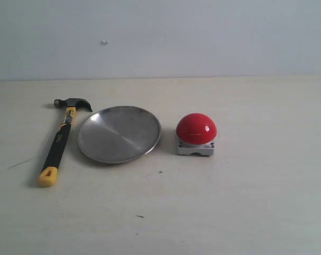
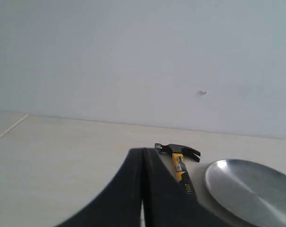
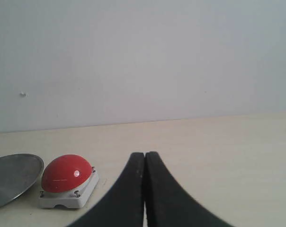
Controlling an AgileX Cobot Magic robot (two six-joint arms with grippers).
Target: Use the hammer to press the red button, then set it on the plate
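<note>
On the pale desk (image 1: 245,202) we are seeing three things lying in a row: the hammer (image 1: 62,139) at the left, the plate (image 1: 119,134) in the middle and the red button (image 1: 196,129) at the right. White lettering is running along the hammer's black handle. It is probably a short brand word, but it is coming out too small for us to read in any view.

The hammer is lying flat, with its dark head pointing toward the far wall and its yellow butt end toward the near edge. Its handle is passing just beside the plate's rim. A strip of bare desk is separating the plate from the button.

Through the left wrist view, our left hand (image 2: 144,156) is pressing its two black fingers together with nothing between them. The hammer's head is showing just beyond the fingertips, ungripped, and its handle is slipping out of sight behind one finger.

Through the right wrist view, our right hand (image 3: 145,158) is likewise closed and empty. The red button is sitting off to one side of it, apart, with the plate's rim showing past the button.
</note>
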